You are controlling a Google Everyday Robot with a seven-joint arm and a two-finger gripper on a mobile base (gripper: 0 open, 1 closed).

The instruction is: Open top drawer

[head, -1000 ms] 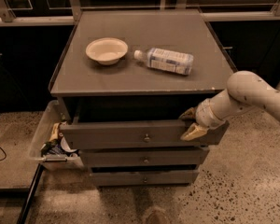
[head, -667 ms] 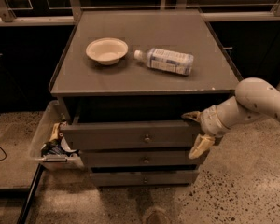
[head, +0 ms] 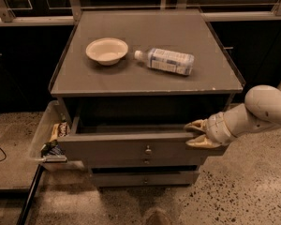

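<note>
The top drawer (head: 107,148) of the grey cabinet is pulled partway out, with its small round knob (head: 148,149) at the centre of the front panel. Its dark inside shows under the tabletop. My gripper (head: 198,134) is at the right end of the drawer front, level with its top edge. Its fingers are closed on the drawer front, one above the edge and one in front of the panel. The white arm (head: 262,109) reaches in from the right. Two narrower drawer fronts (head: 145,178) sit below, closed.
On the cabinet top (head: 131,81) lie a cream bowl (head: 107,50) and a plastic water bottle (head: 166,60) on its side. A clear bin (head: 49,142) with snack packets stands on the floor at the cabinet's left side. The floor is speckled stone.
The drawer stands further out than before. My gripper was open wider before, and is still at the right end of the drawer front.
</note>
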